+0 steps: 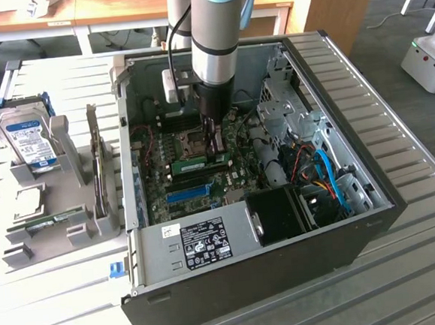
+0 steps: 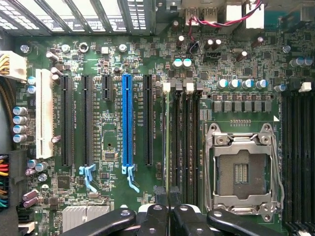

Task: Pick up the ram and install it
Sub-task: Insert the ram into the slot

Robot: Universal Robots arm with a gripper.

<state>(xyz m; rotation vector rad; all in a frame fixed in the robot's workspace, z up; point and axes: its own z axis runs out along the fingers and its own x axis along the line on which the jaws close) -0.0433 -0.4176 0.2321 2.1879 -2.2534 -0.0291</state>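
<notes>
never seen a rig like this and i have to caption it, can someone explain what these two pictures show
The grey and blue tube is a robot arm; at its end sits a gripper, a two-fingered clamp. The exterior view is from a camera off the arm, looking at an open computer case lying on a slatted table. The wrist view is from a camera on the arm, facing the motherboard inside. The gripper is shut on the ram, a thin green memory stick, held on edge at the black memory slots beside the processor socket. At the exterior view's left, a hard drive stands in a grey holder.
</notes>
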